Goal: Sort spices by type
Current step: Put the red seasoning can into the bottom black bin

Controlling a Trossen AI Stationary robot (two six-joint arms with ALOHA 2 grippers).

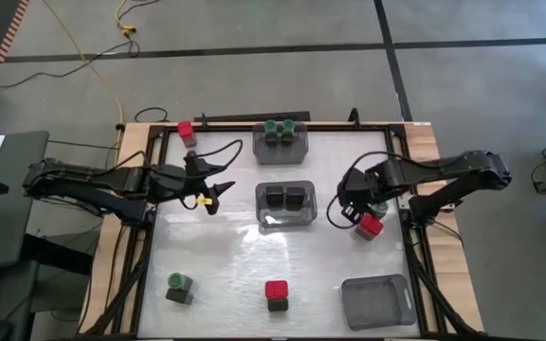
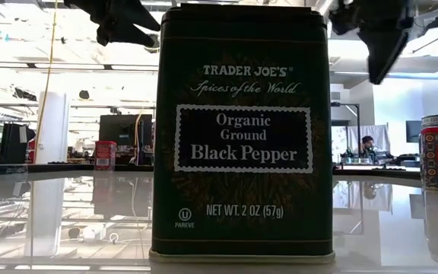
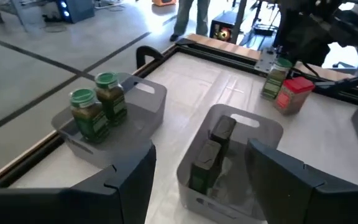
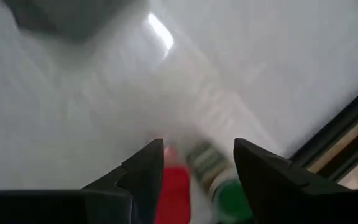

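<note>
Where the white table (image 1: 254, 275) sits on grey floor, high view: left gripper (image 1: 218, 189) empty, fingers parted; right gripper (image 1: 360, 214), fingers parted over red-capped jar (image 1: 371, 226). Low view: black pepper tin (image 2: 242, 129) on glossy surface, bright workshop behind. Left wrist view: green-capped jars (image 3: 98, 106) binned

Grey concrete floor (image 1: 254, 28) crossed by dark tape lines, yellow cable (image 1: 93, 62) trailing over it. Wooden-edged table (image 1: 425, 133) with glossy white top. Beyond it, open workshop: bright ceiling lights (image 2: 67, 57), dark monitor (image 2: 120, 129) on a far bench, person (image 2: 367, 144) seated at back.
</note>
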